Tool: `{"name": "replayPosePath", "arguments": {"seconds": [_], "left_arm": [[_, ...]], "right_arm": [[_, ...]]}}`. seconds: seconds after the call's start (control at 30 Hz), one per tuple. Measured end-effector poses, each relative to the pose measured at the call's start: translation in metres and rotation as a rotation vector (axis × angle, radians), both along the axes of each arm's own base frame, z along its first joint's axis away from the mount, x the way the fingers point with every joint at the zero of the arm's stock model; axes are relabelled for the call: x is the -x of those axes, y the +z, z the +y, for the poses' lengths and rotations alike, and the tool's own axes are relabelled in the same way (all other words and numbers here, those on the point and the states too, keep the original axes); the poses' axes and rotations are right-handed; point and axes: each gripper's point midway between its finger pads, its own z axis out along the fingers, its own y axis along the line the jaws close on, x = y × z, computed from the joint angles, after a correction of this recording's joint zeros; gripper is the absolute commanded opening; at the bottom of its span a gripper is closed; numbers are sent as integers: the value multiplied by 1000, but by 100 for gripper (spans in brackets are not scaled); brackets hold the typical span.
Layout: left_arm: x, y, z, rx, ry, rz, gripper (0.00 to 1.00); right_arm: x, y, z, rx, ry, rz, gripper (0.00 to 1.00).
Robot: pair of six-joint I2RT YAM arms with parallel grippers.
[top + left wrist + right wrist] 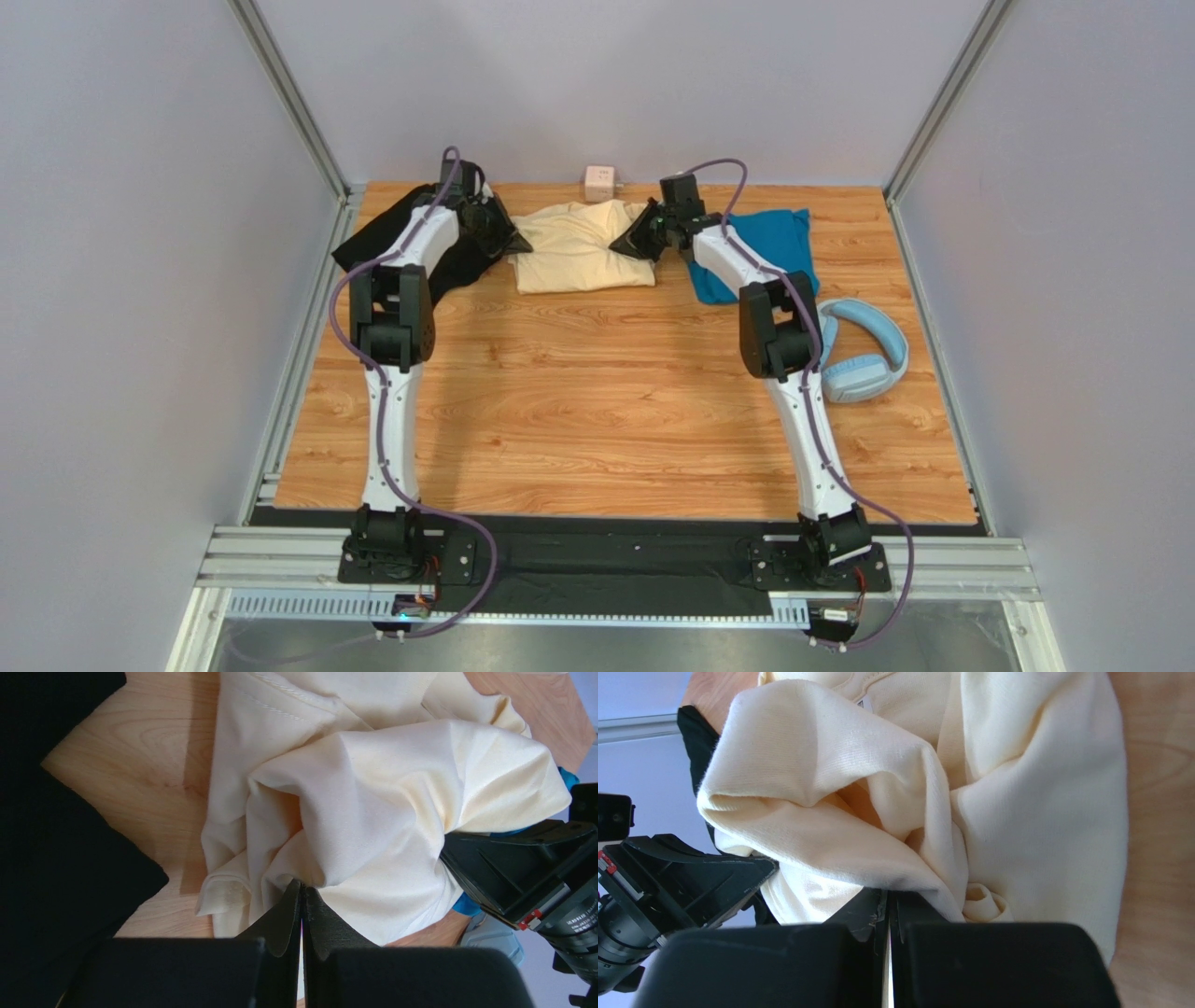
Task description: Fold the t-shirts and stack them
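Top cam: high at near edge, looks down over whole table (pixel 617 420), far off. Wrist cams: v. close, facing each other from opp. sides. All three share cream-yellow t-shirt (pixel 582 249).

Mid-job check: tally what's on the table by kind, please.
t-shirts: 3 (cream t-shirt, black t-shirt, teal t-shirt)
headphones: 1
pink cube: 1
Total: 5

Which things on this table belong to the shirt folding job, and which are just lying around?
Job: cream shirt, teal shirt, black shirt.
Lying about: light-blue headphones, small pink cube.
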Motion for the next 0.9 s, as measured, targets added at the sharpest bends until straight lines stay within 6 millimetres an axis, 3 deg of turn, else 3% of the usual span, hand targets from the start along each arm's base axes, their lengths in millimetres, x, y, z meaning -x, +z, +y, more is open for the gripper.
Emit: {"name": "replayPosePath", "arguments": {"seconds": [0.13, 0.3, 0.43, 0.53, 0.67, 0.83, 0.9], "left_arm": [[7, -7, -1, -9, -16, 18, 0], [32, -18, -17, -15, -70, 57, 0], [69, -20, -34, -48, -122, 97, 0], [103, -22, -45, -60, -159, 144, 0], [150, -23, -47, -80, -211, 204, 0], [202, -22, -30, -151, -259, 276, 0], [220, -20, -23, -180, -276, 299, 0]], "right_arm": [[12, -1, -6, 35, 15, 29, 0], [29, -1, -8, 81, 49, 59, 0], [54, -2, -12, 144, 83, 89, 0], [87, -3, -10, 184, 128, 127, 0], [146, -5, -5, 220, 216, 188, 0], [223, -7, 0, 251, 339, 265, 0], [246, -7, -2, 259, 368, 294, 0]]}}
